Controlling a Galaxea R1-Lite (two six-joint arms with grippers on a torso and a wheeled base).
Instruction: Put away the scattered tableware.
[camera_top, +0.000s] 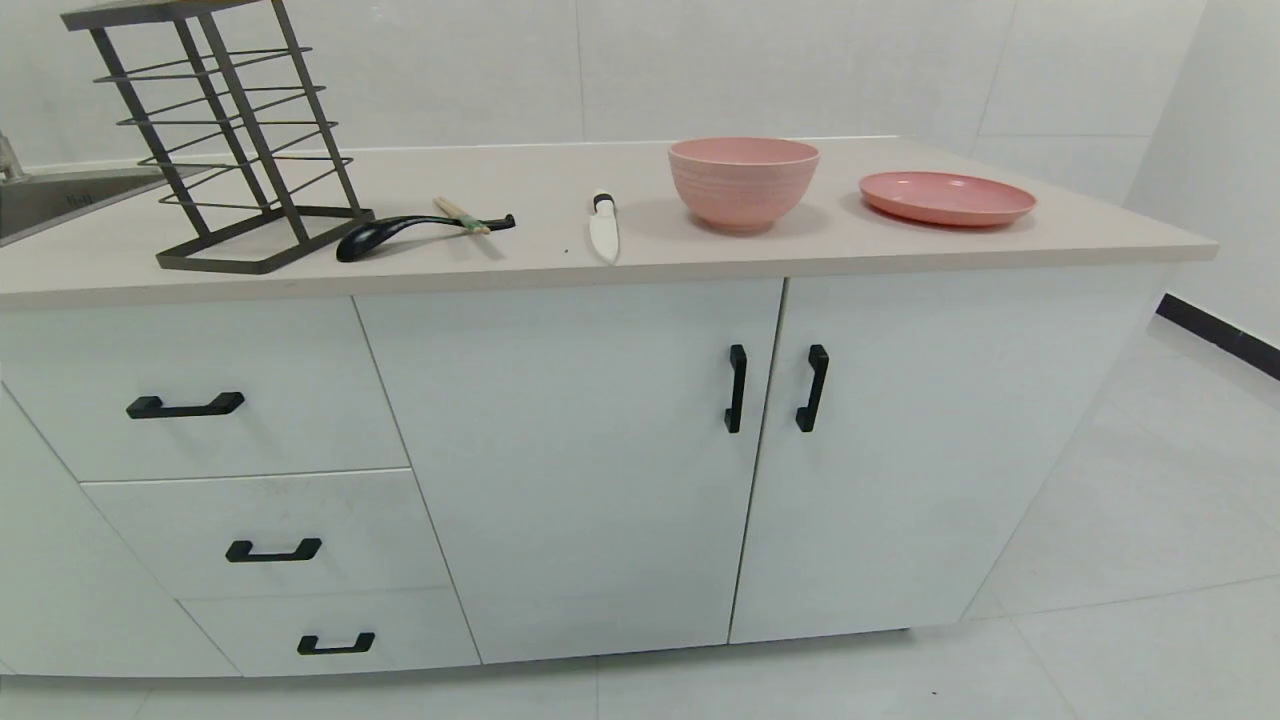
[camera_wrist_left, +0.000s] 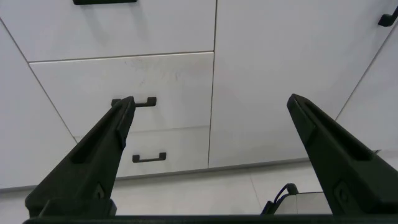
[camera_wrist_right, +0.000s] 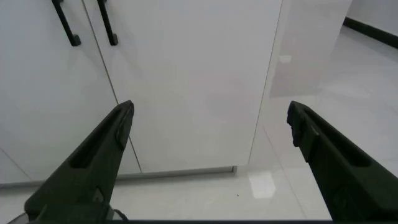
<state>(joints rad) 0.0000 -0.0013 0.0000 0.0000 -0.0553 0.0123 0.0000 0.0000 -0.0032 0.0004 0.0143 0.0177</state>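
On the beige countertop (camera_top: 560, 255) lie a pink bowl (camera_top: 743, 182), a flat pink plate (camera_top: 947, 197) to its right, a white knife with a black handle (camera_top: 604, 228), a black spoon (camera_top: 385, 235) and wooden chopsticks (camera_top: 462, 215) resting across the spoon's handle. A dark wire dish rack (camera_top: 230, 140) stands at the counter's left. My left gripper (camera_wrist_left: 210, 106) is open, low in front of the white drawers (camera_wrist_left: 124, 87). My right gripper (camera_wrist_right: 208, 112) is open too, low before the right cabinet door (camera_wrist_right: 186, 81). Nothing is between either pair of fingers.
A steel sink (camera_top: 60, 195) sits at the far left of the counter. Below are three drawers with black handles (camera_top: 185, 406) and two cabinet doors with vertical black handles (camera_top: 737, 388). Pale tiled floor (camera_top: 1150, 560) spreads to the right of the cabinet.
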